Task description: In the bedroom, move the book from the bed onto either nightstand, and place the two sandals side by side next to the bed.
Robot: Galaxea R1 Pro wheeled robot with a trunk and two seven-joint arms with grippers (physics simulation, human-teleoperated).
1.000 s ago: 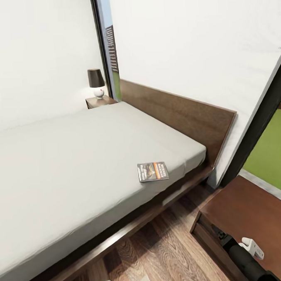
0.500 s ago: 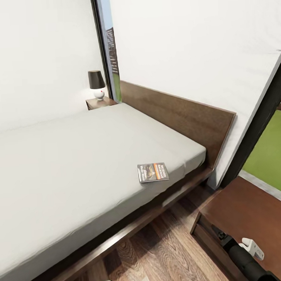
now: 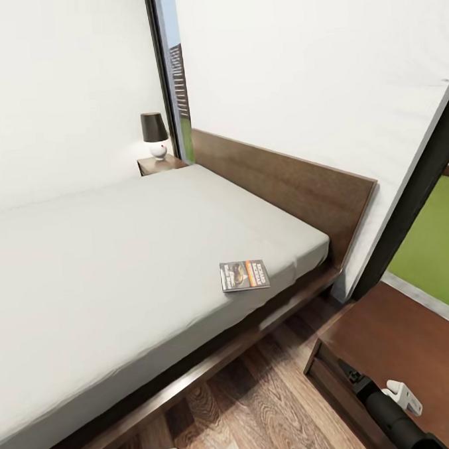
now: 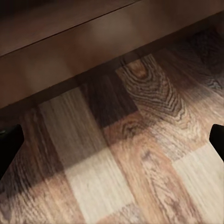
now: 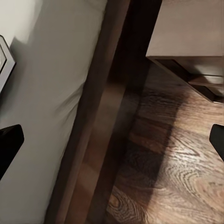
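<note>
Head view crops both arms; each end effector is spread, the book on the bed.

even bright light | soft shadow under bed | wrist views blurry

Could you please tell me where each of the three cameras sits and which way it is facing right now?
Head view: from the head, forward and down over the bed, the book and the near nightstand; both arms show low.
Left wrist view: by the left claw, facing the wood floor; dark fingertips at the edges.
Right wrist view: by the right claw, facing the mattress edge and nightstand.
All share the floor.
</note>
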